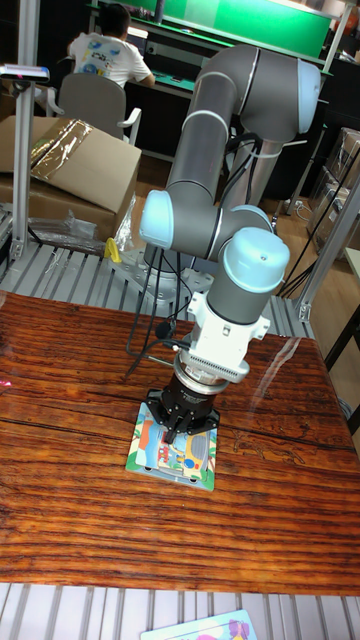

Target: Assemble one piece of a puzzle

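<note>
**Gripper low over the puzzle board**

Tall fixed view: the arm (215, 180) reaches down from the upper centre of the frame, and its gripper (182, 428) sits just above, perhaps touching, the puzzle (174, 450), a colourful board lying flat on the table (80, 380) at lower centre. The dark fingers point straight down over the board's upper middle. How far apart they stand, and whether a piece is pinched between them, I cannot tell: the gripper body hides the tips.

Judging by this pose, the step in hand is either seating a piece in the board or taking one up from it. The next move calls for a straight vertical motion, with the board kept from sliding on the smooth wood.

Around: a cable (150, 330) hangs beside the wrist; a second board (205, 628) peeks in at the bottom edge; a cardboard box (70, 165) lies upper left, with a seated person (105, 55) behind. Nothing on the table crowds the puzzle.
</note>
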Robot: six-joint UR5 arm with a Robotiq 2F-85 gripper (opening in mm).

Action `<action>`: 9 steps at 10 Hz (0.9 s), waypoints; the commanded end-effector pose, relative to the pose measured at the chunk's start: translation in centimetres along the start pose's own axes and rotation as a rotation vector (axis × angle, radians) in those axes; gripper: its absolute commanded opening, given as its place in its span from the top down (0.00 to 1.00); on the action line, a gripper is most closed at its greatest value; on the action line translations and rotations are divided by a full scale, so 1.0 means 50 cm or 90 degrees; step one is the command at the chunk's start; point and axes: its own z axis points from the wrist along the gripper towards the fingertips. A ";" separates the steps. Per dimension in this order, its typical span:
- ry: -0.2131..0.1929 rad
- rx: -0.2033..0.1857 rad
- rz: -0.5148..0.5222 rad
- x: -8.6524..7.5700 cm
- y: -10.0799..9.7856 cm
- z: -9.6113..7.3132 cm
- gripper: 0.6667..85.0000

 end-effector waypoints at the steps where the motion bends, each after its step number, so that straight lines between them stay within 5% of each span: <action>1: -0.002 -0.012 0.004 -0.003 0.008 -0.002 0.99; 9: 0.003 -0.008 0.005 -0.005 0.006 -0.005 0.99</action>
